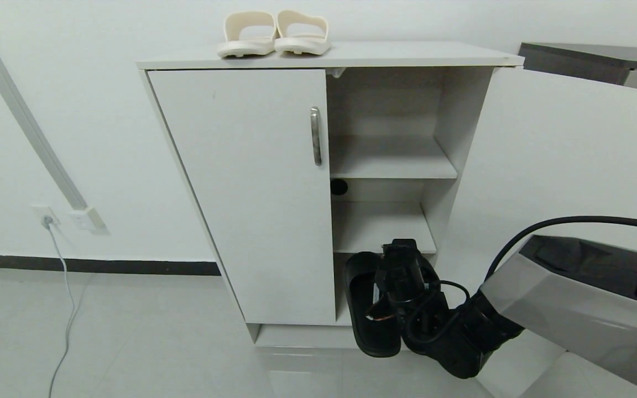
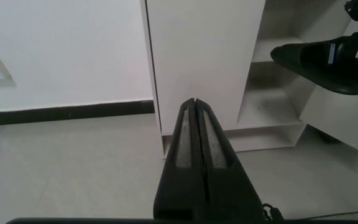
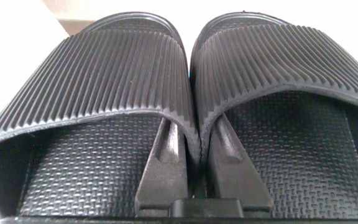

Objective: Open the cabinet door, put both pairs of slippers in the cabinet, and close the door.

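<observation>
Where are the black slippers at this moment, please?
In the head view the black slippers hang low on the right, pinched together by the right gripper, just in front of the open bottom compartment of the cabinet.

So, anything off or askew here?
Nothing damaged or spilled. The pair of black ribbed rubber slippers is pinched in the right gripper at the white cabinet's lowest opening; cream slippers sit neatly on top.
</observation>
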`<state>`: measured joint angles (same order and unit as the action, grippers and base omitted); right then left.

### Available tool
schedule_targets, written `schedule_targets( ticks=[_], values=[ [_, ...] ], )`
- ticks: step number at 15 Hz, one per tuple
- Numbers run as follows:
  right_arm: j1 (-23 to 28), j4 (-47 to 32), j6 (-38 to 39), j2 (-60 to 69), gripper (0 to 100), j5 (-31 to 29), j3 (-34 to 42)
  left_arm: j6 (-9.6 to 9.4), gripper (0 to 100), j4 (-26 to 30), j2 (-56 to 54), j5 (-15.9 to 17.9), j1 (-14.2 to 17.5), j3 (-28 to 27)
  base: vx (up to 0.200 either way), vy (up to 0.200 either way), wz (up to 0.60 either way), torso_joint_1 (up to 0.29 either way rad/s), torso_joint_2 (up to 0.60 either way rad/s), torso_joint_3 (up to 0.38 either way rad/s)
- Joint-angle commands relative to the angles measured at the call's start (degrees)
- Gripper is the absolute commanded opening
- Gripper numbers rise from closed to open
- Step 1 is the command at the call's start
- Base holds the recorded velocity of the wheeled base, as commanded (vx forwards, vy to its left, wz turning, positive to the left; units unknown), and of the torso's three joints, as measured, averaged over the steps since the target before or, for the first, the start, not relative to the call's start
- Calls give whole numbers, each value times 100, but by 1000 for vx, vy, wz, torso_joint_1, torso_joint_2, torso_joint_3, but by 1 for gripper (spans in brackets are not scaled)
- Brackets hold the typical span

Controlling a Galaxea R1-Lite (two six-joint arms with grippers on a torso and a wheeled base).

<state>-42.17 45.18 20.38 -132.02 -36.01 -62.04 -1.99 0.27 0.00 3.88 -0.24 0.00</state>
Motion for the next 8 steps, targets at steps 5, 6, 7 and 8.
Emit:
schedule_targets(
  ticks=[5,6,7,8],
  values=[
    [42,510,-87,-183,0,-152,25,5,0,0,9,-1,-2,0,0,0,0,4,3,-190],
    [68,1142,-456,-271,0,-205,95,5,0,0,9,-1,-2,0,0,0,0,7,2,-95],
    [121,1608,-790,-350,0,-205,218,5,0,0,9,-1,-2,0,0,0,0,0,0,0],
    [156,1942,-975,-412,0,-196,271,5,0,0,9,-1,-2,0,0,0,0,0,0,0]
  ],
)
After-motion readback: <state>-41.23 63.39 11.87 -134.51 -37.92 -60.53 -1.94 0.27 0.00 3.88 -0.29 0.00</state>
